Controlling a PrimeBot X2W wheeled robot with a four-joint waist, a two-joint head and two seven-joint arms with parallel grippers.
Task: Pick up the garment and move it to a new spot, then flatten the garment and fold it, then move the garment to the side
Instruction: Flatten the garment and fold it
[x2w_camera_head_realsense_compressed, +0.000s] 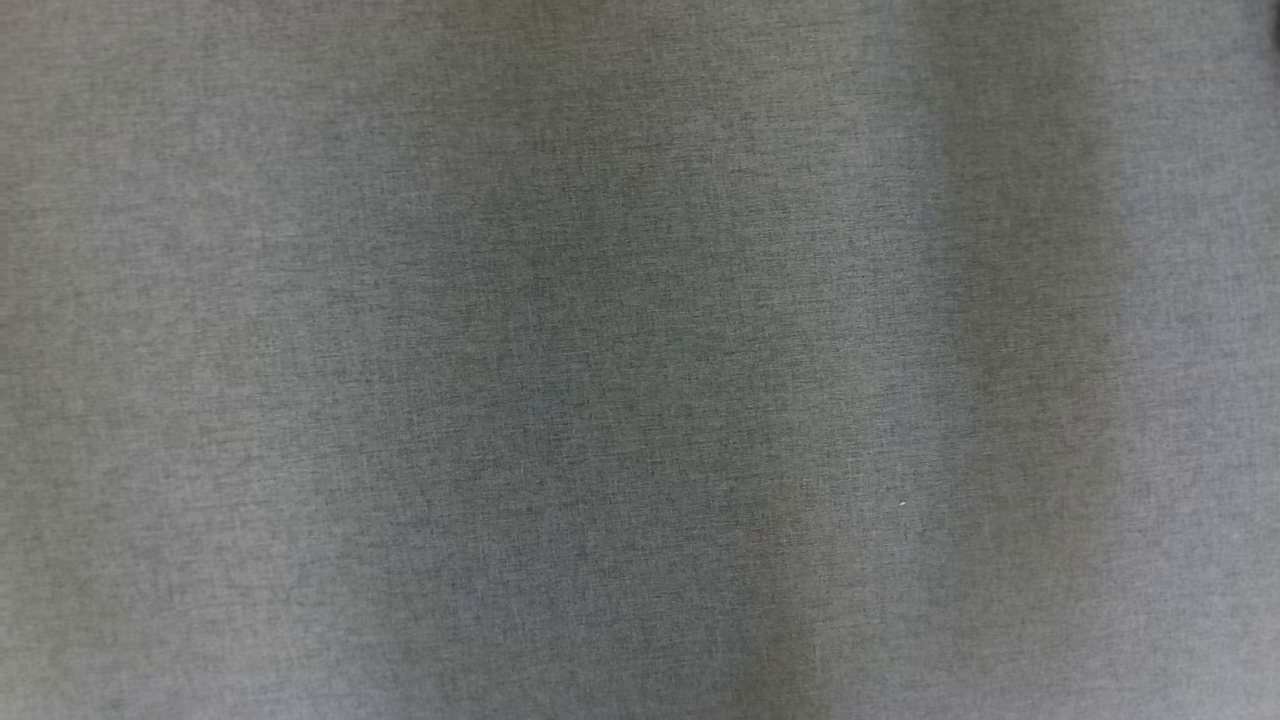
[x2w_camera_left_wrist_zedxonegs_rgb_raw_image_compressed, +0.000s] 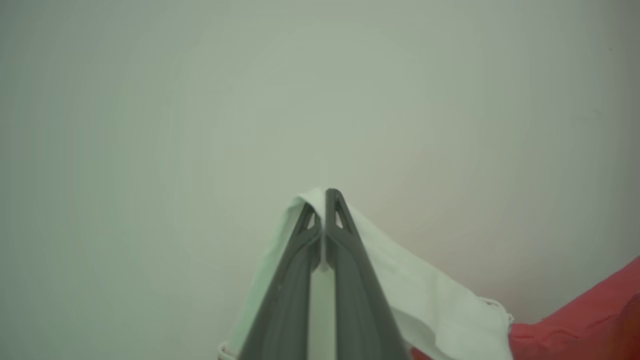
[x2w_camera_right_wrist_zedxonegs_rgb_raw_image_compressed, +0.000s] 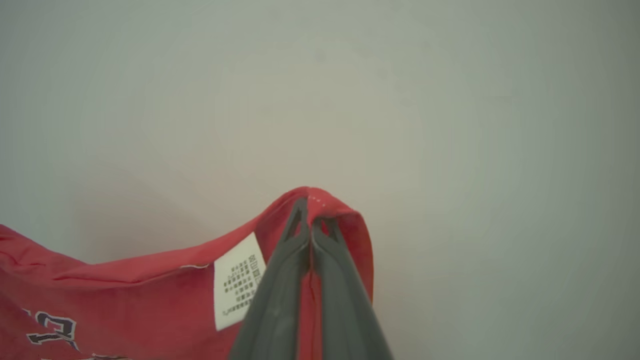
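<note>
You have two pincers at work, each with two dark fingers, and one red garment (x2w_camera_right_wrist_zedxonegs_rgb_raw_image_compressed: 125, 295) between them.

In the right wrist view, the right pincer (x2w_camera_right_wrist_zedxonegs_rgb_raw_image_compressed: 311, 210) rises from the bottom centre, its fingers pressed together on a fold of the garment that wraps over their tips. Just left of the fingers you see one white label (x2w_camera_right_wrist_zedxonegs_rgb_raw_image_compressed: 239, 280) with small dark print. Further left, at the lower left corner, there is dark outlined lettering (x2w_camera_right_wrist_zedxonegs_rgb_raw_image_compressed: 52, 330). Behind it all lies a plain pale surface (x2w_camera_right_wrist_zedxonegs_rgb_raw_image_compressed: 450, 125); I cannot tell what it is.

In the left wrist view, the left pincer (x2w_camera_left_wrist_zedxonegs_rgb_raw_image_compressed: 325, 200) is closed too, clamped on a strip of white cloth (x2w_camera_left_wrist_zedxonegs_rgb_raw_image_compressed: 430, 300). That strip drapes over the fingertips and runs down to the lower right, where it meets the red of the garment at the frame's edge.

In the head view you see grey woven cloth (x2w_camera_head_realsense_compressed: 640, 360) with soft darker bands running top to bottom; I cannot tell what it belongs to.
</note>
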